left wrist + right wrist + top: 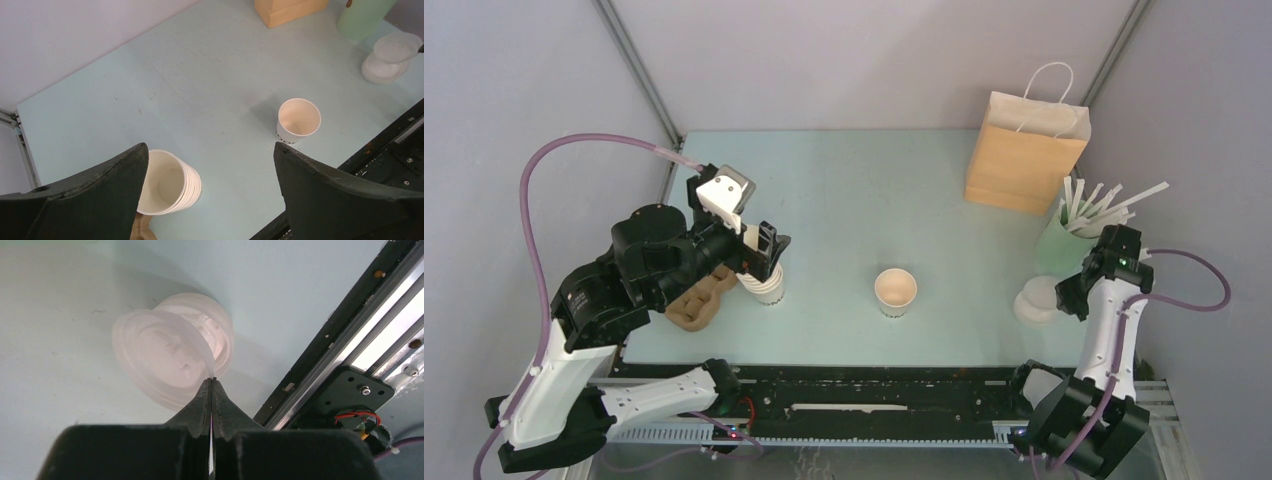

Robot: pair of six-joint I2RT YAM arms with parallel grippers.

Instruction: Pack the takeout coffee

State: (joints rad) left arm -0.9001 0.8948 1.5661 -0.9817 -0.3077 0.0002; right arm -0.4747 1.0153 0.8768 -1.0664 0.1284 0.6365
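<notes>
Lidless cup on the table: light, crushable; hold gently round its wall. The right fingers pinch what seems a lid; left fingers wide open, empty.

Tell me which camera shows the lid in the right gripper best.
Right wrist view: the lid is large, its rim pinched by the right gripper. Left wrist view shows it small; top view barely.

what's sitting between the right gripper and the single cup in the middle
The lid stack. It lies between the right gripper, pinching a lid, and the open cup.
</notes>
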